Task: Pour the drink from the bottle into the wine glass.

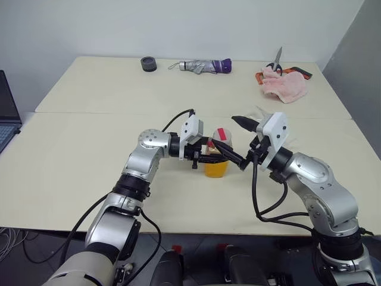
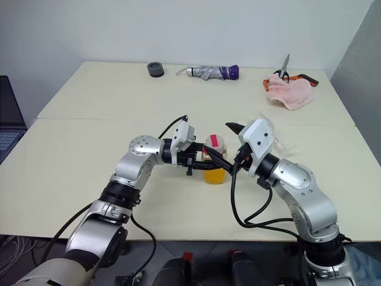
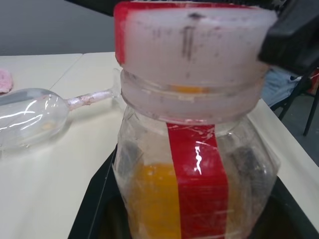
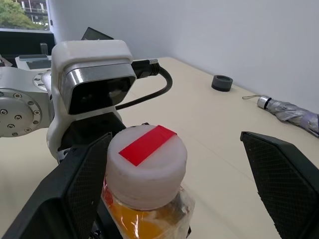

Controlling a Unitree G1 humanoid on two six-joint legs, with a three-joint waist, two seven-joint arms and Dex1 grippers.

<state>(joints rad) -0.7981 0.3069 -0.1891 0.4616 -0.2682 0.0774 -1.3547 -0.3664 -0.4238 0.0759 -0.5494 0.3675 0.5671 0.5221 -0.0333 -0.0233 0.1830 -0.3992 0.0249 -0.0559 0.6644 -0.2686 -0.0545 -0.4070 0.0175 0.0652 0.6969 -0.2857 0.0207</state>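
the small clear squarish plastic bottle (image 1: 216,156), with a red strip down its side and a white cap (image 4: 147,164) that carries a red strip on top, is held upright above the near part of the pale cream table (image 1: 77,167), in the middle in front of the robot. the left gripper (image 1: 221,157) reaches in from the left and its two black fingers are clamped on the body of the bottle, one on each side, as the left wrist view shows. the translucent orange-yellow drink (image 3: 152,199) fills the lower part of the bottle, and the cap is on. the right gripper (image 4: 169,199) stands with its two black fingers spread wide; in the right wrist view the cap sits between them, the left finger (image 4: 75,184) just beside the cap and the other finger (image 4: 284,174) well apart from it. i cannot tell if a finger touches the cap. the clear colourless stemmed wine glass (image 3: 35,114) shows in the left wrist view beyond the bottle, lying on its side on the table, and it looks empty. at the far side of the table are a small dark round object (image 1: 148,64), a folded grey and purple umbrella (image 1: 205,65), and a crumpled pink cloth (image 1: 284,85) with scissors (image 1: 275,64) just beside it. the edge of a dark laptop (image 1: 7,110) is at the left.
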